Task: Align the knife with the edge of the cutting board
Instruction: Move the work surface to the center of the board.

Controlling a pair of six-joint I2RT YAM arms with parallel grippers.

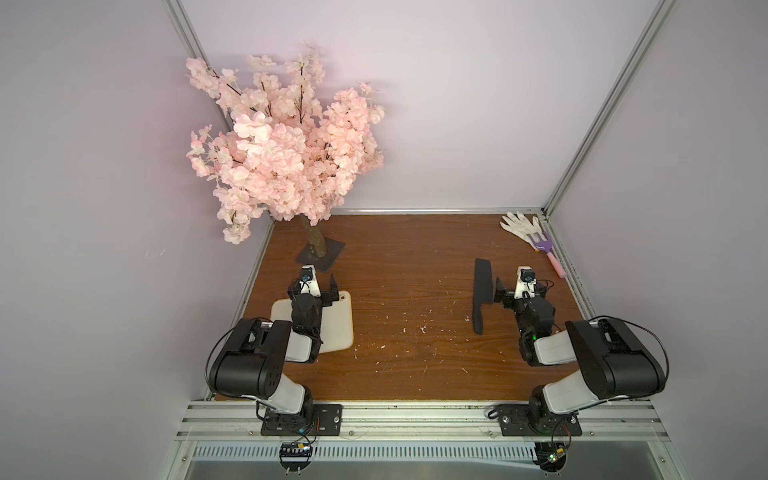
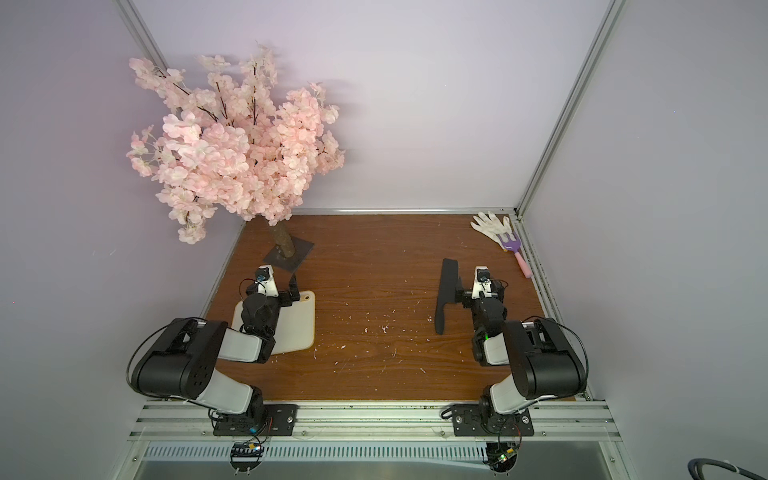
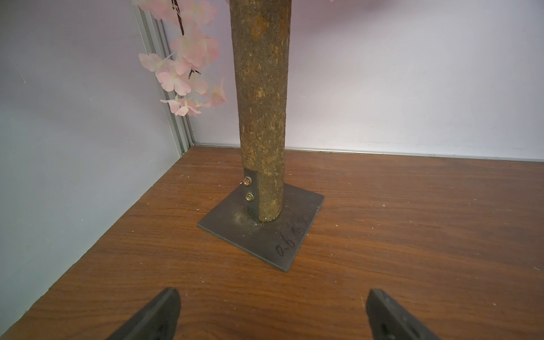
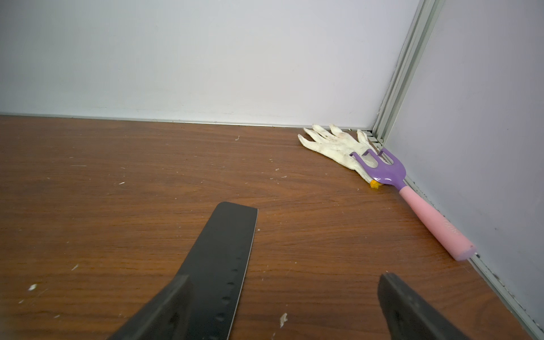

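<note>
The matte-black knife (image 1: 482,291) (image 2: 448,291) lies flat on the right half of the wooden table, its handle toward the front. The cream-white cutting board (image 1: 336,328) (image 2: 299,328) lies far from it on the left, partly under my left arm. My right gripper (image 1: 521,286) (image 4: 285,276) is open just right of the blade (image 4: 223,259). One of its fingers (image 4: 173,297) hangs over the blade and nothing is gripped. My left gripper (image 1: 313,284) (image 3: 271,294) is open above the board's far edge, facing the tree base. The board is out of the left wrist view.
A pink blossom tree (image 1: 282,153) stands at the back left on a dark square base (image 1: 320,253) (image 3: 265,235), close ahead of my left gripper. A white glove (image 1: 521,224) (image 4: 332,147) and a purple-pink toy rake (image 1: 546,249) (image 4: 418,209) lie in the back right corner. Walls enclose three sides.
</note>
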